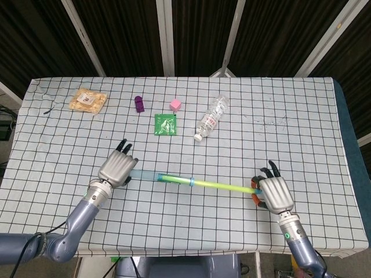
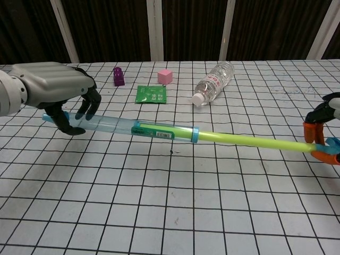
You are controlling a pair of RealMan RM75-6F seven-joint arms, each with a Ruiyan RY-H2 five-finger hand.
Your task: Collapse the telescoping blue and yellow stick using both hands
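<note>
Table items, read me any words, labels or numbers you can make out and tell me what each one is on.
None can be read.
Water bottle: red mark on its label, too small.
Green packet: pale print, blurred.
Snack bag: round sticker with dark marks, unreadable.
Stick: dark strip inside the clear blue tube, no legible text.

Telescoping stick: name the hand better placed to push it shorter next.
Right, probably. The right hand holds the end of the exposed yellow rod, in line to drive it into the blue tube, which the left hand steadies.
</note>
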